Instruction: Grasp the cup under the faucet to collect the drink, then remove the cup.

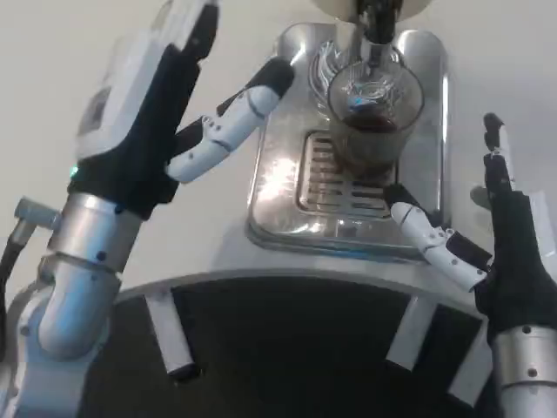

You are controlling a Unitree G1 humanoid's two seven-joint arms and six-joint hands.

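Note:
A clear glass cup (370, 117) with dark drink in it stands on the slotted grate of a steel drip tray (278, 200), right under the black faucet (376, 22). My left hand (170, 96) is raised to the left of the tray, fingers spread, one fingertip close to the cup's left rim without touching it. Low at the right edge, my right hand (487, 235) is open, its thumb reaching toward the tray's front right corner, clear of the cup.
The tray sits on a white table (104, 35). A curved white edge (296, 283) with dark space below runs across the front, with white struts under it.

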